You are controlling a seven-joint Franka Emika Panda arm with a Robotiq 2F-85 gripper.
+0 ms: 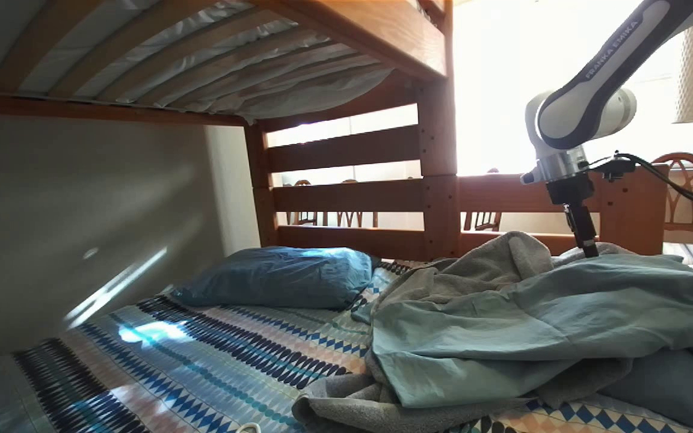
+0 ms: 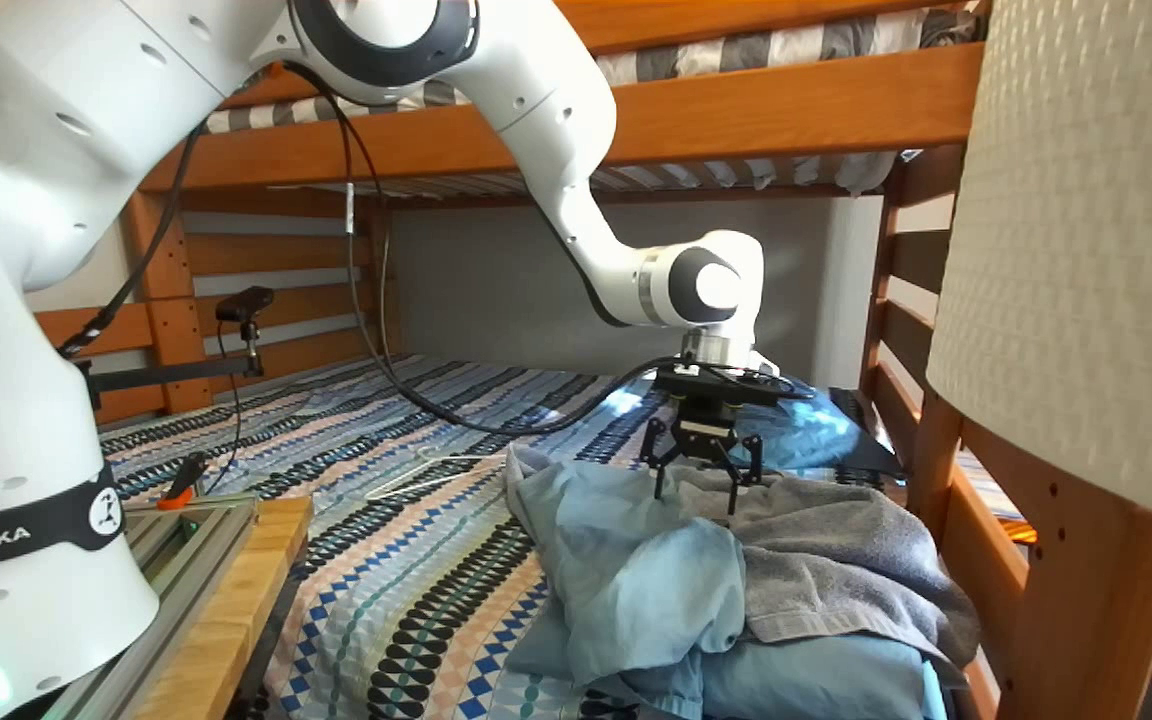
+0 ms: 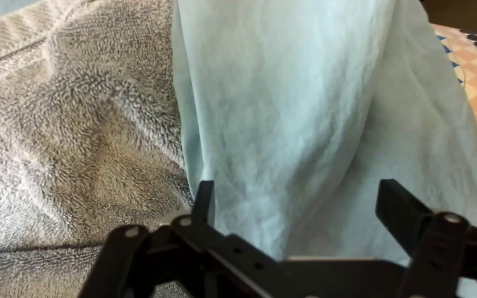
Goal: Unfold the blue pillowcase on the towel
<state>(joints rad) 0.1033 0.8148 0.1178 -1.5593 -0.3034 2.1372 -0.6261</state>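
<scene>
Pillowcase (image 1: 503, 337), blue and much wrinkled, is found across the lower right of an exterior view, draped in loose folds over the grey towel (image 1: 461, 279), which is presumably laid there as the base for the cloth. Since much of the towel is left uncovered and the cloth is bunched rather than flat, the unfolding can be judged unfinished.

The gripper (image 2: 696, 500) is held points-down right of centre in an exterior view, above the line where blue gives way to grey. Its fingers (image 3: 204, 203) are spread wide, and nothing is seen pinched. In the wrist view, a fingertip is set near the pillowcase's left border and its partner is set over the folds at the right; by this placing a raised fold is straddled, probably so that it can be gathered. Whether the fabric is touched by either tip cannot be told for certain, as the ends are blurred and dark there.

The plump blue pillow (image 1: 286, 279) (easily confused with the cloth by its colour) is set left of the towel, near the rails (image 1: 346, 198), likely so that the working area is not crowded. Pillow and towel are both borne by the patterned bedspread (image 1: 160, 361).
</scene>
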